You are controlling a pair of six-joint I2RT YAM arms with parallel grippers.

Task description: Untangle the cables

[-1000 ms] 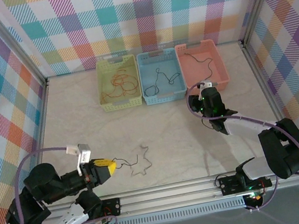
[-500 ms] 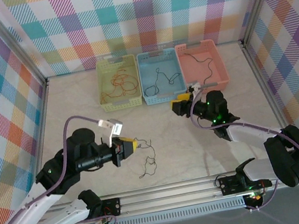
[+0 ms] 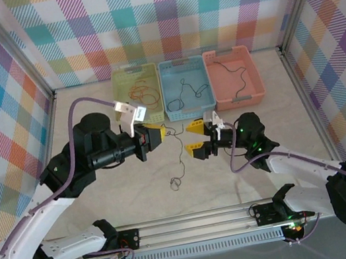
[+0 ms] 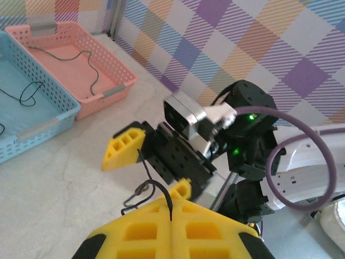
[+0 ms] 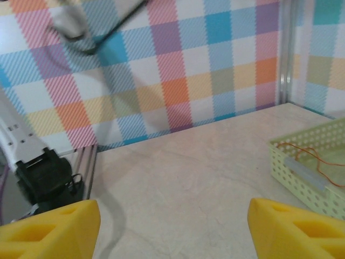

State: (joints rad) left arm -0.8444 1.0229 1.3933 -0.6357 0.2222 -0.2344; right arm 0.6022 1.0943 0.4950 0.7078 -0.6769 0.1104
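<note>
My left gripper (image 3: 158,135) is shut on one end of a thin black cable (image 3: 176,182). The strand hangs from the yellow pads (image 4: 135,232) down to a small loop on the table. In the left wrist view the cable (image 4: 169,200) comes out of the seam between the pressed fingers. My right gripper (image 3: 194,138) faces it from the right, open, a finger above and below the strand and apart from it. Between its yellow fingertips (image 5: 54,229) lies bare table. More cables lie in the baskets: orange ones (image 3: 140,96) and black ones (image 3: 185,91).
Three baskets stand in a row at the back: a green one (image 3: 121,115), a blue one (image 3: 171,112) and a pink one (image 3: 257,91). The green basket (image 5: 302,178) is at the right in the right wrist view. Plaid walls enclose the table.
My left gripper rose and moved right and back with the black cable, lifting most of it off the table. My right gripper swung left toward it and opened.
</note>
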